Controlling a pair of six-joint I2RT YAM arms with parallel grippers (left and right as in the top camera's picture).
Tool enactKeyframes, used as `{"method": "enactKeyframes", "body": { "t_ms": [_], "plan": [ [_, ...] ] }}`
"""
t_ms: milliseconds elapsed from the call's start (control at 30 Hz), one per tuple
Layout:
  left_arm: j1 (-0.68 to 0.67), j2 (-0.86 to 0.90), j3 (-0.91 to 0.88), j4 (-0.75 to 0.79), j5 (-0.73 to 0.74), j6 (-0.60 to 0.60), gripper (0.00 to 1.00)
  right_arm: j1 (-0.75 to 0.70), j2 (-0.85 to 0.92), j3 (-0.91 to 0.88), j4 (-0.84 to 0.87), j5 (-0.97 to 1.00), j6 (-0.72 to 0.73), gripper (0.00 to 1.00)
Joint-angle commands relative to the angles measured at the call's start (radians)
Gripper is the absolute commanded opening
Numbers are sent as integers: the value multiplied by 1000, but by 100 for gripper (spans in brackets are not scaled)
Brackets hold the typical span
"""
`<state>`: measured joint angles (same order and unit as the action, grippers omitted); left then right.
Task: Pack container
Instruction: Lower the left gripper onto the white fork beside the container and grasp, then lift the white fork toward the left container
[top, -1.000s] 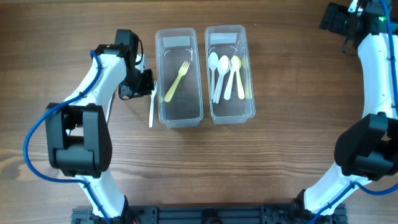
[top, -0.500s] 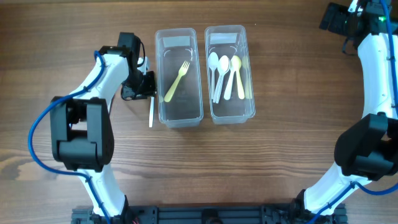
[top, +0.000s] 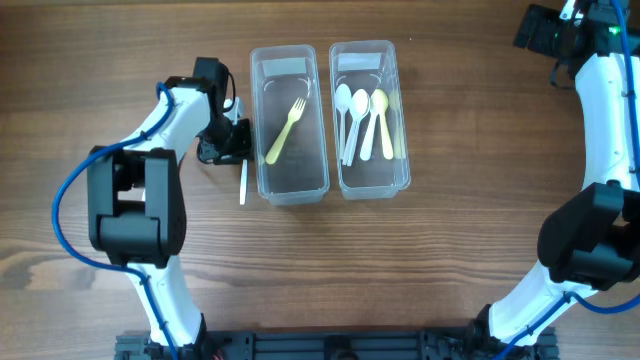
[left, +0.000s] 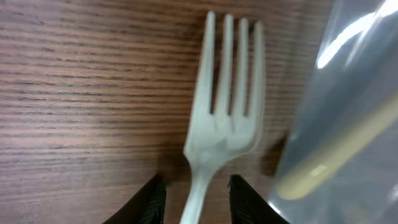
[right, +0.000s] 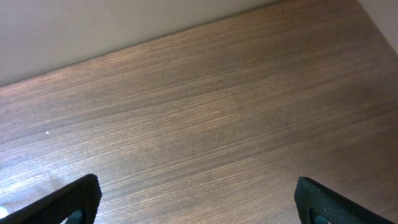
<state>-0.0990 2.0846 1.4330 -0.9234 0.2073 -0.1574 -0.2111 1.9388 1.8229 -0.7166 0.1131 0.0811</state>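
L end effector (left: 196, 198): part open, jaws straddle fork handle w/ gaps, nothing held.
white fork (left: 224, 124): prob light, stiff, slick plastic; take mid-handle, not tines. Plain white, flat on worktop (top: 120, 260), just beside L container (top: 289, 192).
L container: clear, holds yellow fork (top: 284, 131).
R container (top: 374, 187): clear, holds spoons (top: 362, 118).
R end effector (right: 199, 199): wide open, empty.

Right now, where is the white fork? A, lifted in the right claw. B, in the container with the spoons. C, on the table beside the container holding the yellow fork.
C: the white fork lies on the table under the open left claw, outside the container with the yellow fork.
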Motion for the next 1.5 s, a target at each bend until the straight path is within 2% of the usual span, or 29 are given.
{"method": "enactKeyframes", "body": {
  "t_ms": [0, 267, 667, 733, 800, 867, 967, 1167, 1467],
  "plan": [
    [0, 42, -8, -11, -44, 16, 35, 5, -13, 3, 5, 11, -3, 100],
    [6, 43, -8, -20, -148, 15, 29, 5, -13, 3, 5, 11, -3, 100],
    [70, 43, -8, -27, -153, -8, 29, 5, -13, 3, 5, 11, -3, 100],
    [75, 43, -8, -26, -148, -8, 21, 5, -13, 3, 5, 11, -3, 100],
    [75, 43, -8, -26, -125, -8, 8, 5, -13, 3, 5, 11, -3, 100],
    [75, 43, -8, -26, -98, -8, 4, 5, -13, 3, 5, 11, -3, 100],
    [75, 43, -8, -23, -55, -9, 4, 5, -13, 3, 5, 11, -2, 100],
    [78, 5, 43, -53, -60, -25, 4, 5, -13, 3, 5, 11, -2, 100],
    [88, -135, 300, -139, -78, -66, 4, 5, -13, 3, 5, 11, -3, 100]
  ]
}}
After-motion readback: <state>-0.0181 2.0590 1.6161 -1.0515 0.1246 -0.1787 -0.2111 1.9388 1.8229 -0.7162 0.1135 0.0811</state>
